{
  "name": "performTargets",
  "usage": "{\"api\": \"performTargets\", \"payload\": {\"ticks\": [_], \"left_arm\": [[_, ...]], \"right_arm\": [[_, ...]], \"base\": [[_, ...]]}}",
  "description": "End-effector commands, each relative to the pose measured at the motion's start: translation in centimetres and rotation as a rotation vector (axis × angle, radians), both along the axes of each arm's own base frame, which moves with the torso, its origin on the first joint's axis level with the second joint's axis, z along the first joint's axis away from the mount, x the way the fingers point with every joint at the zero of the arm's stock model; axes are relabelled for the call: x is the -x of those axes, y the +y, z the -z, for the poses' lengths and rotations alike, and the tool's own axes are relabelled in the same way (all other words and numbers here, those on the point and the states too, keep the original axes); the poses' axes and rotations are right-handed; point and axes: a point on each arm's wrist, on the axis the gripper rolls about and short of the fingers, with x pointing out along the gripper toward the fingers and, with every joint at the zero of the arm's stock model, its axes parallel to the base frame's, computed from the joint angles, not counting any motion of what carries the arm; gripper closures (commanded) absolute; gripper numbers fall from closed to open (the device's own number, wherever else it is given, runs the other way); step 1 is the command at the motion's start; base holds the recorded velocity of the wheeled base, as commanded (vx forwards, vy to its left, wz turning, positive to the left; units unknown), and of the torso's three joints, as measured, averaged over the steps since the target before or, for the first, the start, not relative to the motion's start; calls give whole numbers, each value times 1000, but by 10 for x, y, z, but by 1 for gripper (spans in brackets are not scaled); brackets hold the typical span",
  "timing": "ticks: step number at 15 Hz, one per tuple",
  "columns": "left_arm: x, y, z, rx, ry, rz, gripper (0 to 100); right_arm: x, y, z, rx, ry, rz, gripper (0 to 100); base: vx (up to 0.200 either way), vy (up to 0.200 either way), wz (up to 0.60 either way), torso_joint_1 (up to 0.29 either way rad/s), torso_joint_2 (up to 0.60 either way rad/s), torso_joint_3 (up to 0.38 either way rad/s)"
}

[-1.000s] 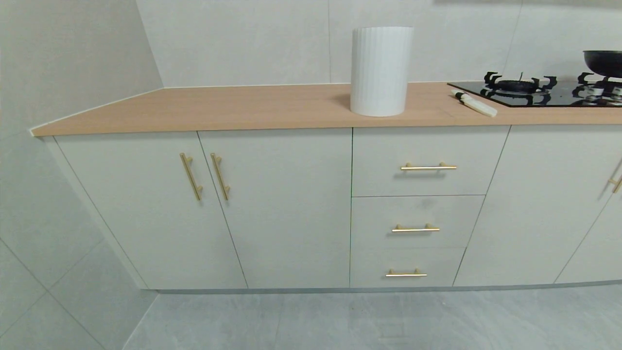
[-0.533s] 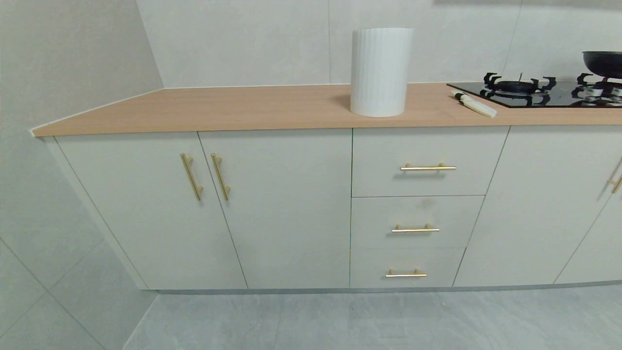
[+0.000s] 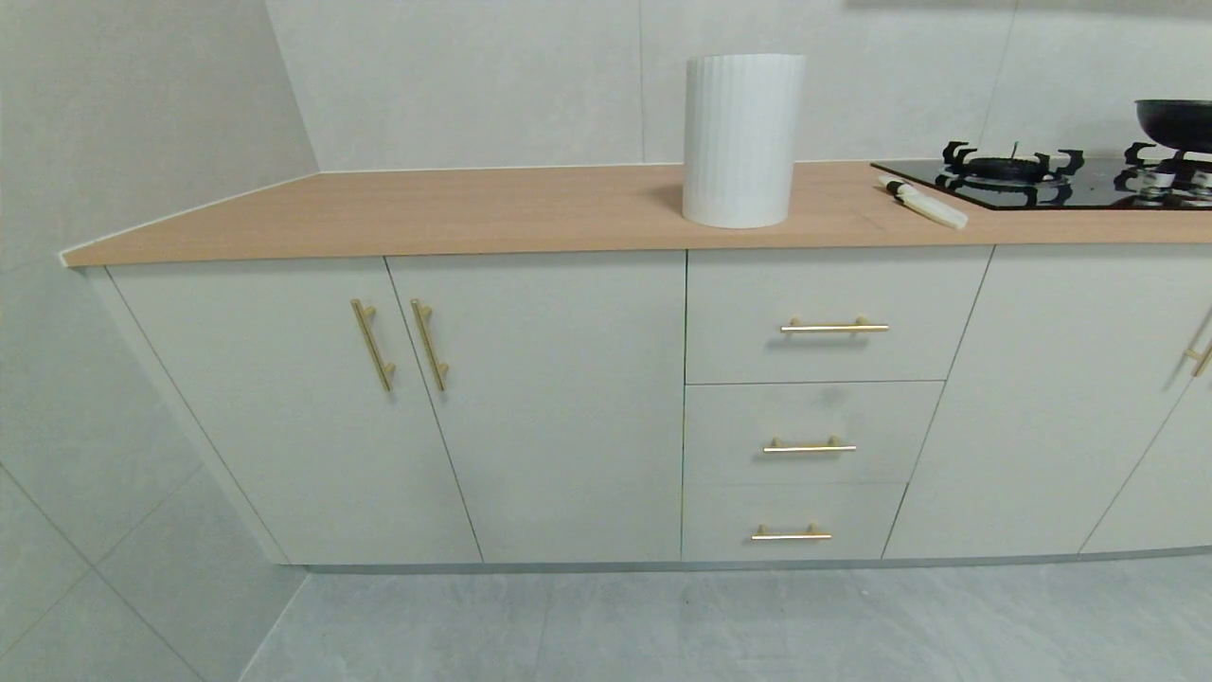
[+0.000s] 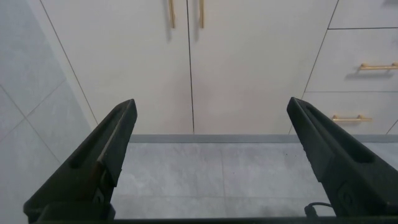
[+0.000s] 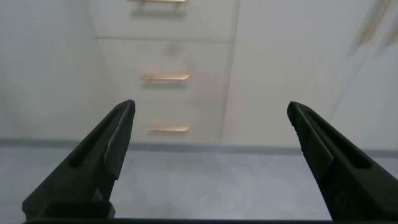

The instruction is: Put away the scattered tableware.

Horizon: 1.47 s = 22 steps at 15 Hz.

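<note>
A white-handled knife (image 3: 922,202) lies on the wooden countertop (image 3: 473,208), beside the black gas hob (image 3: 1060,180). A tall white ribbed container (image 3: 741,138) stands on the counter left of the knife. My left gripper (image 4: 211,109) is open, low before the double cabinet doors (image 4: 186,56), with nothing between its fingers. My right gripper (image 5: 211,109) is open too, low before the stack of drawers (image 5: 165,78), holding nothing.
A black pan (image 3: 1176,121) sits on the hob at the far right. Gold bar handles mark the cabinet doors (image 3: 398,343) and three drawers (image 3: 833,327). Grey tiled floor (image 3: 663,625) lies before the cabinets; a wall closes the left side.
The head view has shifted very slightly; nothing on the counter has moved.
</note>
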Motion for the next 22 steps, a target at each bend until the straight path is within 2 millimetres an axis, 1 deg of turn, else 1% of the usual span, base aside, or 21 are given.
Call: {"api": "performTargets", "payload": {"ticks": [1, 15, 22], "left_arm": [[0, 0, 0, 1, 0, 0, 0], [0, 0, 0, -2, 1, 0, 0], [0, 0, 0, -1, 0, 0, 0]], "right_arm": [[0, 0, 1, -1, 6, -3, 0], [0, 0, 1, -1, 6, -3, 0], [0, 0, 1, -1, 6, -3, 0]], "base": [[0, 0, 0, 0, 0, 0], [0, 0, 0, 0, 0, 0], [200, 0, 0, 2, 0, 1]]}}
